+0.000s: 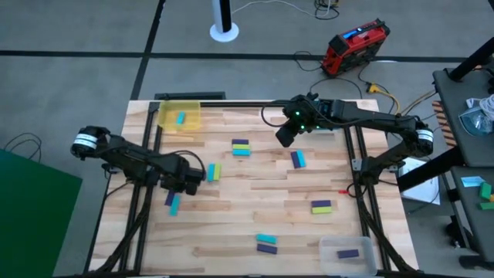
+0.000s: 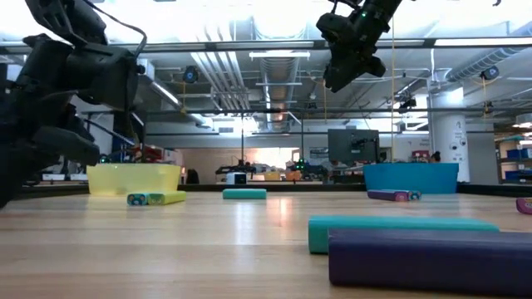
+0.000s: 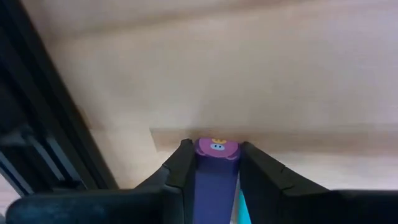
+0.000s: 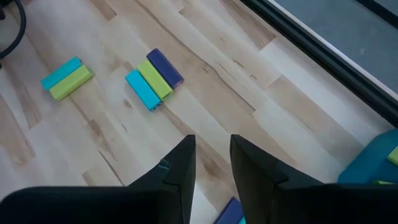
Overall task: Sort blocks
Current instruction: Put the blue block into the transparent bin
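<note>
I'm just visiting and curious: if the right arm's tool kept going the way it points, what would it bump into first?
Probably bare wood. The right tool, empty and raised, aims at the table; the three-block cluster lies off to one side, though depth is hard to judge.

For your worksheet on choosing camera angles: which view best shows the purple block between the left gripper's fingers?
The left wrist view: the purple block fills the gap between the left gripper fingers, close up. The high view shows only its end below the gripper, beside a cyan block. The low and right wrist views do not show it.
</note>
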`<move>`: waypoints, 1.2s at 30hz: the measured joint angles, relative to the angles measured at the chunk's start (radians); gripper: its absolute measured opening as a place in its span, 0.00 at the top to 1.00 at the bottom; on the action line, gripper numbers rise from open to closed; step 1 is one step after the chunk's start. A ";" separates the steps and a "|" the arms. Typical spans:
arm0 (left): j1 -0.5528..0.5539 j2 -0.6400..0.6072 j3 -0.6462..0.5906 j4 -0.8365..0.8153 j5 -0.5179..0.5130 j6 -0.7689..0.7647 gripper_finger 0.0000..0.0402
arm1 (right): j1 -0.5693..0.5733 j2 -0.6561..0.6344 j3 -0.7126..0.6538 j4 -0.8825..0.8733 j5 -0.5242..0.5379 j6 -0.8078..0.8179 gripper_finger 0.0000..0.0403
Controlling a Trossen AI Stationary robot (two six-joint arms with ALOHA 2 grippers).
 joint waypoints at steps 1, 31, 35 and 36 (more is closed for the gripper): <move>0.000 0.001 0.011 -0.011 -0.020 0.010 0.81 | 0.000 0.000 0.000 0.000 0.000 0.000 0.78; 0.202 -0.004 0.664 0.415 -0.276 1.026 0.81 | 0.011 -0.144 0.035 -0.155 -0.149 0.025 0.77; 0.251 -0.003 0.678 0.700 -0.172 1.209 0.81 | 0.044 -0.206 0.035 -0.179 -0.165 0.033 0.79; 0.259 0.000 0.681 0.752 -0.143 1.245 0.81 | 0.059 -0.221 0.035 -0.175 -0.166 0.032 0.80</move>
